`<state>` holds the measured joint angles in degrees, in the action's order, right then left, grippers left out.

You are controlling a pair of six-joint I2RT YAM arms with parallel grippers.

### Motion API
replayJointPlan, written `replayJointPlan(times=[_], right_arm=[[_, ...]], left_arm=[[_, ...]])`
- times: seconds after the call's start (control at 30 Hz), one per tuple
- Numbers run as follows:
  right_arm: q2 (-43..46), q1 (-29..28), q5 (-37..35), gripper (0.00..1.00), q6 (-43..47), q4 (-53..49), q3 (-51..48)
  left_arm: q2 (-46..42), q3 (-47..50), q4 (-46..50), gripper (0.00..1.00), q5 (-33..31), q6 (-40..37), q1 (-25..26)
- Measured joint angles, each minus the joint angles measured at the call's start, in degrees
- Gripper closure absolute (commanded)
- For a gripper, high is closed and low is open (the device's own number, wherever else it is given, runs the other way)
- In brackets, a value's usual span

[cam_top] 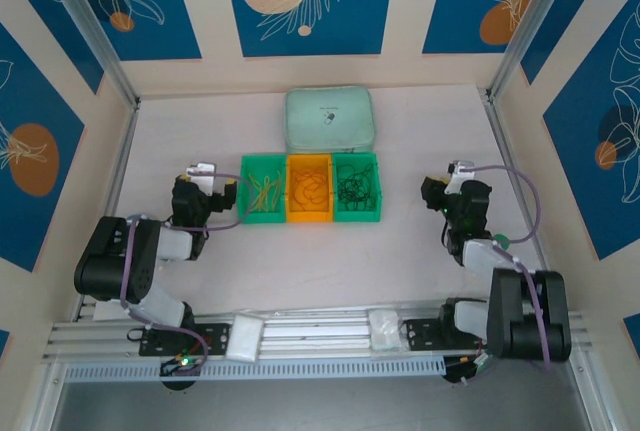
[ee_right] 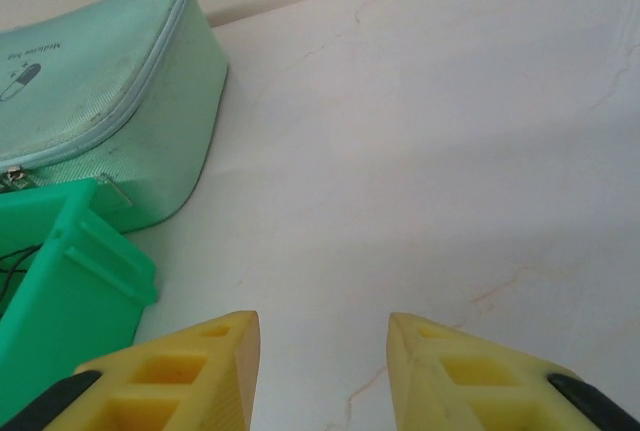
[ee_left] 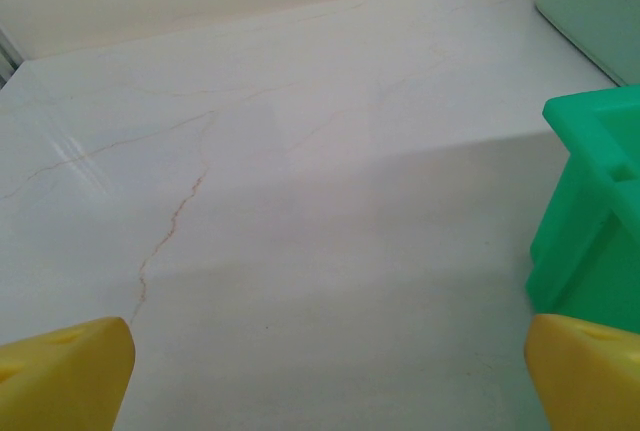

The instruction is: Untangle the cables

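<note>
Left gripper [ee_left: 328, 341] is spread wide, right gripper [ee_right: 322, 326] is open more narrowly. Between them the cables [cam_top: 309, 191] lie coiled in three bins [cam_top: 312, 218] — pale, orange, black — in a row running left-right; the coils show no clear long axis.

A: Where do the cables lie?

B: Sorted by colour into three heaps. The orange cables [cam_top: 308, 189] sit coiled in a loose knot inside the orange bin [cam_top: 309, 215].

A: And the others?

B: The pale yellow-tan cables [cam_top: 263, 191] lie as thin strands, some crossing, in the green bin [cam_top: 262, 217] touching the orange bin's left side. The black cables [cam_top: 356, 185] form a tangled, looping mass in the green bin [cam_top: 357, 217] touching its right side.
</note>
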<state>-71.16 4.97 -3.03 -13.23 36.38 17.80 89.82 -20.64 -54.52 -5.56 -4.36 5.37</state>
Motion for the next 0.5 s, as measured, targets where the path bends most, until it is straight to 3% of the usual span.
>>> replayJointPlan(times=[0.23,0.5], right_arm=[[-9.97,-0.02,1.57,0.61,1.14,14.34,-2.56],[-16.81,-0.13,3.1,0.6,1.77,20.06,-1.51]], left_arm=[[0.0,0.0,0.13,0.01,0.0,0.0,0.0],[0.0,0.0,0.15,0.01,0.0,0.0,0.0]])
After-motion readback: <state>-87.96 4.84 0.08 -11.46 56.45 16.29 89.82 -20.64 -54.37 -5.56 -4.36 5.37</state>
